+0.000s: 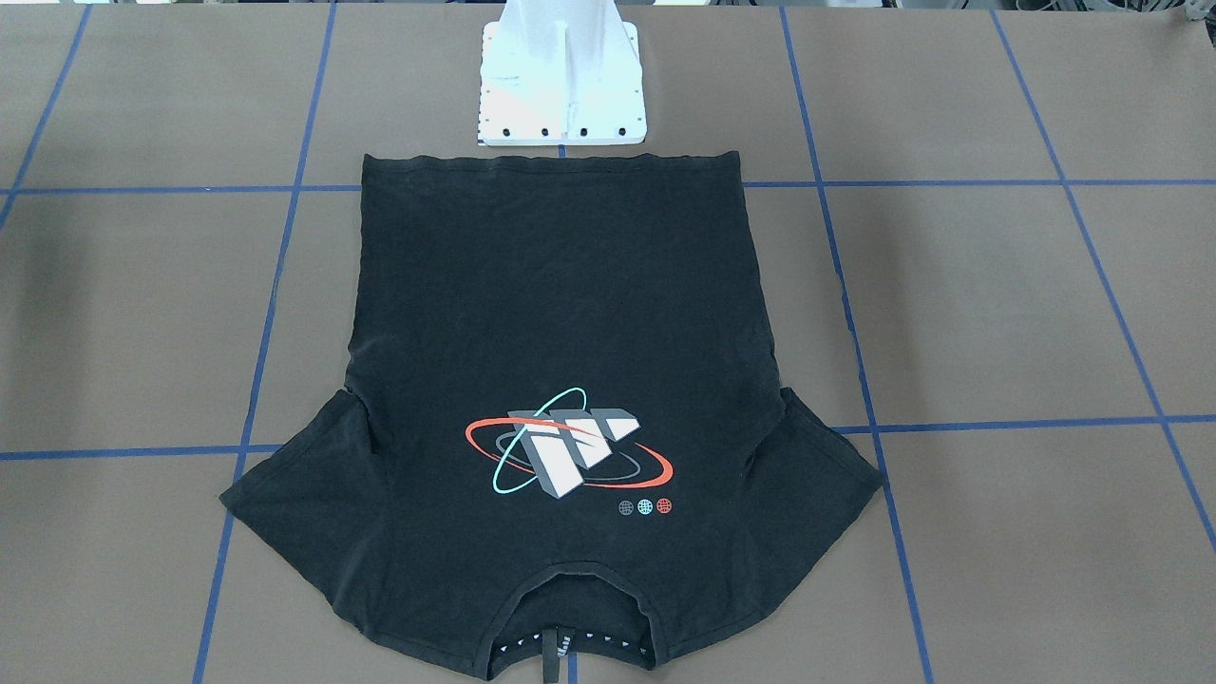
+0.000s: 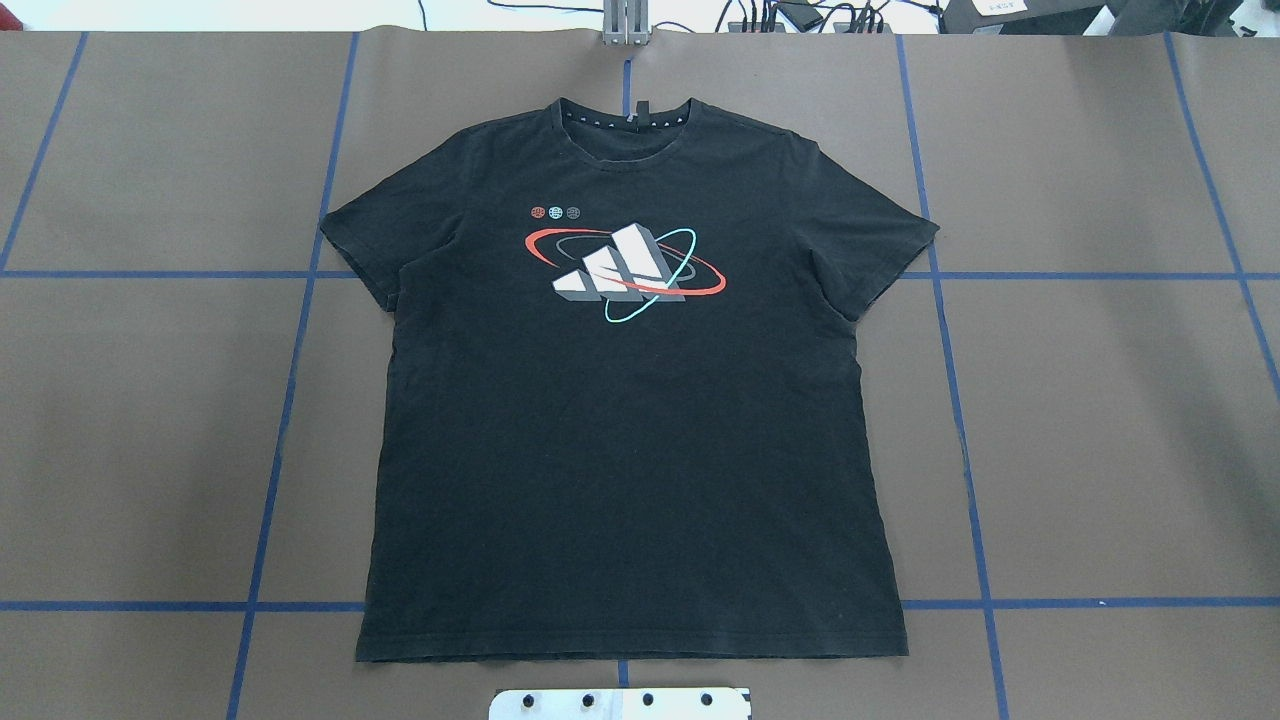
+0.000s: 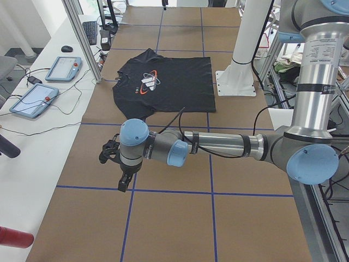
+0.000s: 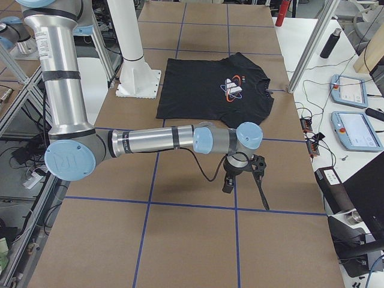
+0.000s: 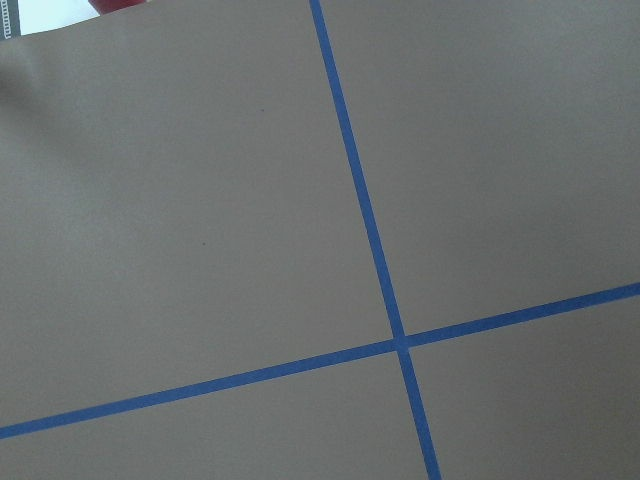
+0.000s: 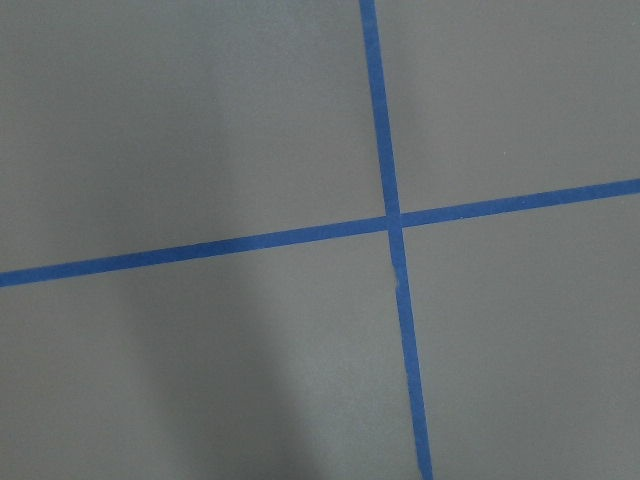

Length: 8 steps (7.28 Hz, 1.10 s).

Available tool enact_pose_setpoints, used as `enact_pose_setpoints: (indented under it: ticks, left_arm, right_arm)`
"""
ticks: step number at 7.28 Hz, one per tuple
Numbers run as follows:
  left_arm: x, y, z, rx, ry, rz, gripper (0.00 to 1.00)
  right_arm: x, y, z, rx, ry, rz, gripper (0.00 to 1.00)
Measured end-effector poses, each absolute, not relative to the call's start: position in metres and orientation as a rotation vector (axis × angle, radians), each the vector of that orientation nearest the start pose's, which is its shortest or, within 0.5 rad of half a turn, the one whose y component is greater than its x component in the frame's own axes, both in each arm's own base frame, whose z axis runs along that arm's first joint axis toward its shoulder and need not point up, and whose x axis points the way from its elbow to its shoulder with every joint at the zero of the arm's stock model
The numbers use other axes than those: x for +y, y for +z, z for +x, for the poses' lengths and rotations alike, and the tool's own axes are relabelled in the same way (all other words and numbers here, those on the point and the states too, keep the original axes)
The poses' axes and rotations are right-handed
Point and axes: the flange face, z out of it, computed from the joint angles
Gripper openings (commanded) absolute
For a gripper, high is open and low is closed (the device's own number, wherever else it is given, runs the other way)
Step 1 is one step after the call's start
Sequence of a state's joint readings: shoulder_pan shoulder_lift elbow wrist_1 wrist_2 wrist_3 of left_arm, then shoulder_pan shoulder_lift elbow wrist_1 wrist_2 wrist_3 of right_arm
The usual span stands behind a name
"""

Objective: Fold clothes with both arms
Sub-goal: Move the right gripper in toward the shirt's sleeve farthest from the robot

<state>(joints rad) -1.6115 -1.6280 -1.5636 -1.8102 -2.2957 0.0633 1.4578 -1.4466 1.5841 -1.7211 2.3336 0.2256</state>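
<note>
The black T-shirt (image 1: 570,313) lies flat and spread out on the brown table, graphic side up, collar away from the robot base, hem towards it. It also shows in the overhead view (image 2: 630,430) and both side views (image 3: 180,82) (image 4: 204,90). The left arm stretches out low over the table well off to the shirt's side, and its gripper (image 3: 108,152) is far from the shirt. The right gripper (image 4: 257,163) hovers likewise off the other side. Both are open. Both wrist views show only bare table and blue tape, save for a bit of white bench and a red item at the top left of the left one.
The white pedestal base (image 1: 560,95) stands just behind the hem. Blue tape lines (image 2: 290,400) grid the table. Side benches hold tablets (image 3: 62,68) (image 4: 351,90), cables and a red item (image 3: 13,238). Aluminium posts (image 3: 82,38) (image 4: 309,54) stand at the table's edge.
</note>
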Motion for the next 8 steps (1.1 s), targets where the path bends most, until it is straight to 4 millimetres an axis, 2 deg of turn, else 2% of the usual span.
enact_pose_setpoints:
  ticks: [2, 4, 6, 8]
  left_arm:
    - [-0.527, 0.606, -0.089, 0.705, 0.128, 0.321, 1.00]
    - [-0.526, 0.605, -0.089, 0.705, 0.128, 0.323, 1.00]
    - [-0.526, 0.606, -0.089, 0.706, 0.129, 0.323, 1.00]
    - [-0.525, 0.607, -0.088, 0.706, 0.128, 0.321, 1.00]
  right_arm:
    - [-0.545, 0.603, -0.003, -0.749, 0.103, -0.144, 1.00]
    - [-0.549, 0.595, -0.018, -0.751, 0.075, -0.141, 1.00]
    - [-0.565, 0.568, -0.047, -0.756, 0.014, -0.112, 1.00]
    - [-0.587, 0.540, -0.089, -0.771, -0.084, -0.038, 1.00]
